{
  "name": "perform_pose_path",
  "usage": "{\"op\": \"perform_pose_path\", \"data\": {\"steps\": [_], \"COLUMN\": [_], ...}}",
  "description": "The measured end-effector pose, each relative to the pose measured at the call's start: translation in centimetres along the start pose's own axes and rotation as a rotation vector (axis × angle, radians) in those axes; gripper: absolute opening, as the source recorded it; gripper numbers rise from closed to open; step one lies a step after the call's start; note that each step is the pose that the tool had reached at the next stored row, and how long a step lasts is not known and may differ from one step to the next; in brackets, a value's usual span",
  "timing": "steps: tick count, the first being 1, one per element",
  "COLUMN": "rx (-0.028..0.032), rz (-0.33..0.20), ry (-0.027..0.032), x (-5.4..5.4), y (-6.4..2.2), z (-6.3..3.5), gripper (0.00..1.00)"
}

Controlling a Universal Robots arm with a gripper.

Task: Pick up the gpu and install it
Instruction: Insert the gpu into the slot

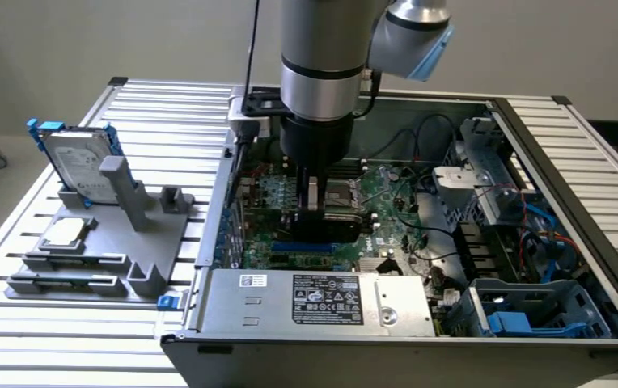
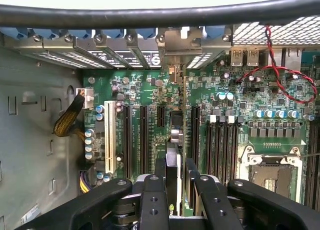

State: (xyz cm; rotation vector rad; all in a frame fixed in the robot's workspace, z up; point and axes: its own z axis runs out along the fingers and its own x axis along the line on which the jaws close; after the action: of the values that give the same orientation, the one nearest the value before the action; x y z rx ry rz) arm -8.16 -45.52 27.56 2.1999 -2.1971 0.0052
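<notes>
Gripper (image 2: 175,164): fingers clamped on gpu (image 2: 172,176); CPU socket (image 1: 348,194) at three o'clock, exterior view. Advised: keep card upright, square to motherboard (image 2: 150,89).

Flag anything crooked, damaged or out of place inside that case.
Nothing stands out. The gpu sits upright in the gripper over the motherboard slots, in line with them; no damage shows.
</notes>
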Motion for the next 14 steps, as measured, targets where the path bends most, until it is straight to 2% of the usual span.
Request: {"op": "perform_pose_path", "data": {"steps": [6, 11, 14], "rx": [-0.0009, -0.0011, -0.0012], "rz": [0.000, 0.000, 0.000], "ry": [-0.0045, -0.0058, -0.0090], "x": [0.06, 0.10, 0.10], "y": [0.01, 0.01, 0.18], "z": [0.33, 0.38, 0.53], "gripper": [0.27, 0.27, 0.27]}}
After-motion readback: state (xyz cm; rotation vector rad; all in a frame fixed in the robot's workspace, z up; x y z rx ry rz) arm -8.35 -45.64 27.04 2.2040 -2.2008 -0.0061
